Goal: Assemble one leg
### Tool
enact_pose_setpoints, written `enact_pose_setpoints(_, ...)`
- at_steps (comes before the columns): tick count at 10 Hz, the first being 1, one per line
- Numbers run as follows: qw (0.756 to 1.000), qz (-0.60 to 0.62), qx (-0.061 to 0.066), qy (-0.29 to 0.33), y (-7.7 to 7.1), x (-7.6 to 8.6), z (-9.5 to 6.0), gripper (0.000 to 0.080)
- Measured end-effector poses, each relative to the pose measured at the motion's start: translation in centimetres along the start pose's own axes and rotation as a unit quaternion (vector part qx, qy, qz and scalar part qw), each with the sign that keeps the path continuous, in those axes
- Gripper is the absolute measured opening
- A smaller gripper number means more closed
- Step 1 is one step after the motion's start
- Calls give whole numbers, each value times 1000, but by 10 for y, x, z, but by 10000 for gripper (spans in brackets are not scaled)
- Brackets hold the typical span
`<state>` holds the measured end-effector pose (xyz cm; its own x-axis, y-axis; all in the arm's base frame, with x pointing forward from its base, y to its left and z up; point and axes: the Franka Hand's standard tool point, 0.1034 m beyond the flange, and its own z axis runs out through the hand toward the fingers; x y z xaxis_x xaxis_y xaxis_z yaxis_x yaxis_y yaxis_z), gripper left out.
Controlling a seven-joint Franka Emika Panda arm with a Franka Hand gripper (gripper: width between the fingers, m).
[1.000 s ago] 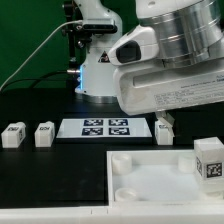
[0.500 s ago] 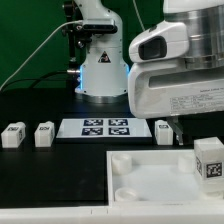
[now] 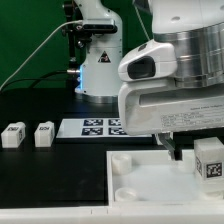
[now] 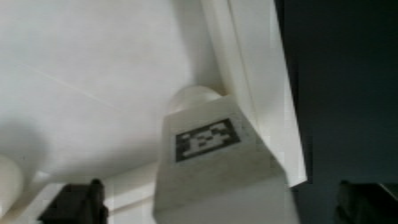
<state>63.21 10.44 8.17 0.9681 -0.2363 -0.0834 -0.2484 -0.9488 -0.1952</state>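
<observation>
In the wrist view a white leg point(image 4: 214, 150) with a square tag stands on the white panel point(image 4: 89, 90) next to its raised rim. My gripper point(image 4: 222, 205) is open, with one dark finger point(image 4: 80, 202) on each side of the leg and a gap on both sides. In the exterior view the gripper point(image 3: 186, 152) hangs over the panel's point(image 3: 150, 185) far right part, beside an upright leg point(image 3: 208, 160). Two more legs point(image 3: 12, 134) point(image 3: 43, 133) stand on the table at the exterior view's left. The fourth leg is hidden.
The marker board point(image 3: 98, 126) lies on the black table behind the panel, partly covered by the arm's body. The robot base point(image 3: 98, 70) stands at the back. A round socket point(image 3: 118, 162) shows in the panel's near-left corner.
The gripper body has come down. It now covers the leg that stood behind the panel and part of the marker board.
</observation>
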Motion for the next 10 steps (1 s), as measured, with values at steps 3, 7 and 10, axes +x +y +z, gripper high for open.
enact_pose_setpoints(3,1000,0,0,0,0,-1,0,389)
enact_pose_setpoints(7,1000,17,0,-1,-1,-1,1,292)
enact_pose_setpoints(10,984,179,25,3,0,0,2,292)
